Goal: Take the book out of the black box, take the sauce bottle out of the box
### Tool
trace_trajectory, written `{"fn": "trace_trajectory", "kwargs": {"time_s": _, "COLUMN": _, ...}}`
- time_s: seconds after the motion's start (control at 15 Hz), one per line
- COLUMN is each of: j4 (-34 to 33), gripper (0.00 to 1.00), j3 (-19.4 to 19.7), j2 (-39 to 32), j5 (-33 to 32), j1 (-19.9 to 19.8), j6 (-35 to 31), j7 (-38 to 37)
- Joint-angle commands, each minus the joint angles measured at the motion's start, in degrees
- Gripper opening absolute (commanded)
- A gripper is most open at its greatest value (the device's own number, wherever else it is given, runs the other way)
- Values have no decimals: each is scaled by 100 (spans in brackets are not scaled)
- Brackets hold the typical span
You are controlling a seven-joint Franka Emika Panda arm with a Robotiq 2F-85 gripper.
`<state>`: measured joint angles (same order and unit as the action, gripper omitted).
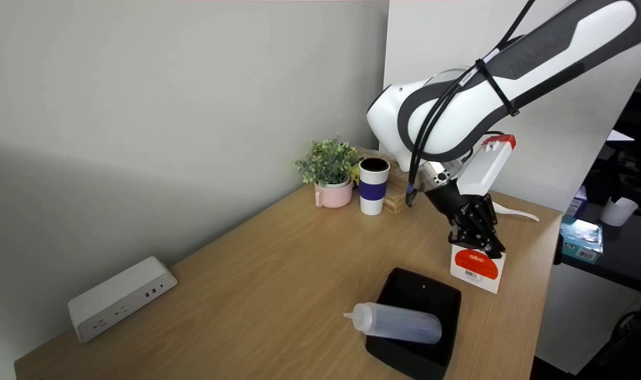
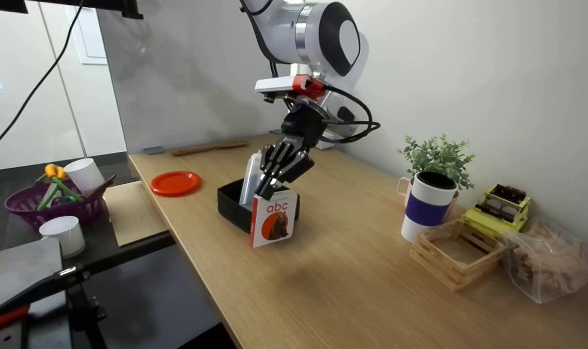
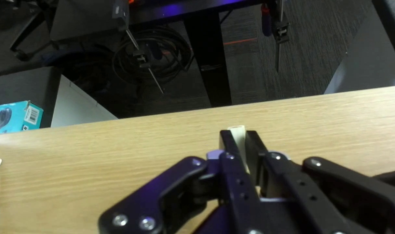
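Evidently had step one nearly done: held the book (image 1: 477, 270) in the claw (image 3: 239, 136), outside the box (image 1: 423, 293), to its far right in an exterior view. Next likely had to set down, release, then lift the bottle (image 1: 402, 323), tilted over the left rim.

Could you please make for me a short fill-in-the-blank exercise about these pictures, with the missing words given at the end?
1. The claw grips the book, whose cover shows the letters ____.
2. Of the book and the sauce bottle, only the ____ rests in the black box.
3. The green plant stands in a mug coloured ____.
Missing words: abc; sauce bottle; pink.
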<state>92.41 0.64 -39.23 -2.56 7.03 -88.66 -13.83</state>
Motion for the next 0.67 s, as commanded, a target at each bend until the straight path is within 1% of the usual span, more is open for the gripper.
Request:
{"fn": "trace_trajectory", "kwargs": {"time_s": 0.0, "j4": 51, "gripper": 3, "j3": -104, "j2": 105, "j5": 67, "j1": -84, "j6": -682, "j7": 262}}
{"fn": "trace_trajectory", "kwargs": {"time_s": 0.33, "j4": 174, "gripper": 3, "j3": -150, "j2": 31, "j5": 250, "j1": -191, "j6": -1633, "j7": 578}}
{"fn": "trace_trajectory", "kwargs": {"time_s": 0.6, "j4": 144, "gripper": 3, "j3": -149, "j2": -120, "j5": 472, "j1": -296, "j6": -1972, "j7": 724}}
